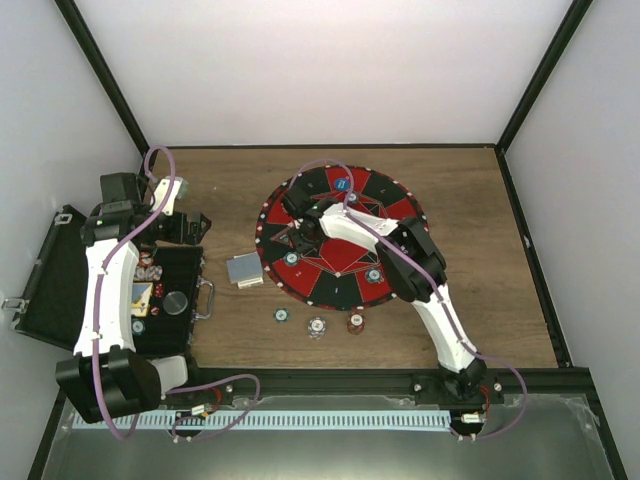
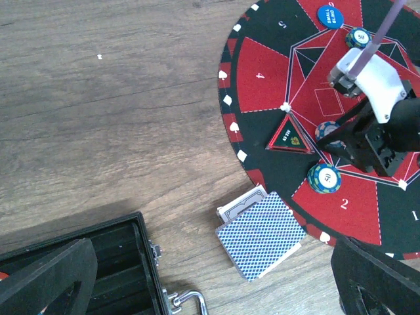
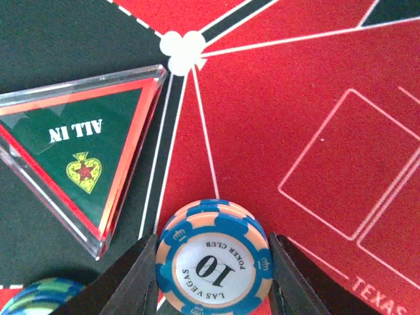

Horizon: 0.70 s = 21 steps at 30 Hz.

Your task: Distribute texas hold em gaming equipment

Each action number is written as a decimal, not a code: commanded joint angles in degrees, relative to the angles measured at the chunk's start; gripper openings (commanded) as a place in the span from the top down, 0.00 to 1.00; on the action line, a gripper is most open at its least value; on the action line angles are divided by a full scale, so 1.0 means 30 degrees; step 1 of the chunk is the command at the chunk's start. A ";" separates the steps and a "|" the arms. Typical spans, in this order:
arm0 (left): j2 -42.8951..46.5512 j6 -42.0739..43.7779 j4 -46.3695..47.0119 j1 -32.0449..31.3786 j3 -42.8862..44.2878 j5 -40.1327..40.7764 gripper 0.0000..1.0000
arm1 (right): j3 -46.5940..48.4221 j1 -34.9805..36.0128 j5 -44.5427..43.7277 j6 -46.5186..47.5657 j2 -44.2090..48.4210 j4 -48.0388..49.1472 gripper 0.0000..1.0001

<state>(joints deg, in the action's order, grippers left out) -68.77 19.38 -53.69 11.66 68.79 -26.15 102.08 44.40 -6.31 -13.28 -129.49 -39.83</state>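
Right gripper [image 3: 211,248] first: its jaws are clamped on a blue-and-peach "10" chip [image 3: 213,266], one finger on each edge, with the chip's printed face toward the wrist cam. It's low over a red wedge of the round red-and-black poker mat [image 3: 295,85]; can't tell if the chip is touching the felt. Just ahead and to the left of the jaws is the clear triangular "ALL IN" marker [image 3: 85,151], flat on a black wedge. A blue-green chip [image 3: 46,295] peeks in beside the left finger. There's a white-outlined box printed on the felt ahead and to the right.

Left gripper [image 2: 213,275] is spread wide open with nothing in it, hanging over the wood table [image 2: 98,98]. Below and between its fingers lies the blue-backed deck of cards [image 2: 262,233], slightly fanned, a white card sticking out at the far corner, touching the mat's edge. The open black case [image 2: 98,262] sits under its left finger. Farther out on the mat there's a "50" chip [image 2: 324,177] and a blue "SMALL" disc [image 2: 330,14].

From overhead, three loose chips [image 1: 316,326] line up on the wood just off the mat's near edge.
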 commanded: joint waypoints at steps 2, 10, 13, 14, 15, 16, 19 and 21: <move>-0.0002 0.0177 -0.0092 0.0141 0.0346 -0.0133 0.00 | 0.1843 -0.0093 0.0458 0.0394 -0.1287 0.0138 0.72; -0.0052 0.0168 0.0011 0.0156 0.0246 -0.0126 0.00 | 0.2620 -0.0065 0.1485 0.0309 -0.2099 -0.0052 0.73; -0.0041 0.0158 0.0053 0.0153 0.0185 -0.0187 0.00 | 0.2710 -0.0008 0.1804 0.0326 -0.2115 -0.0068 0.72; -0.0044 0.0129 0.0055 0.0141 0.0144 -0.0189 0.00 | 0.2791 0.0034 0.1830 0.0332 -0.2149 -0.0142 0.72; -0.0019 0.0118 0.0052 0.0154 0.0120 -0.0174 0.00 | 0.2867 0.0091 0.1859 0.0344 -0.2183 -0.0228 0.72; -0.0016 0.0120 0.0048 0.0152 0.0099 -0.0147 0.00 | 0.2899 0.0145 0.1903 0.0360 -0.2187 -0.0275 0.72; 0.0093 0.0186 0.0055 0.0140 0.0010 -0.0074 0.00 | 0.2739 0.0257 0.1870 0.0394 -0.2091 -0.0408 0.72; 0.0130 0.0206 0.0041 0.0148 -0.0037 -0.0043 0.00 | 0.2430 0.0269 0.1798 0.0391 -0.1882 -0.0389 0.70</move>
<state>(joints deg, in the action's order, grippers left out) -68.77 19.55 -53.67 11.66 68.77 -26.00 108.81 44.40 -3.49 -12.58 -134.08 -40.34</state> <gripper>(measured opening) 0.999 0.427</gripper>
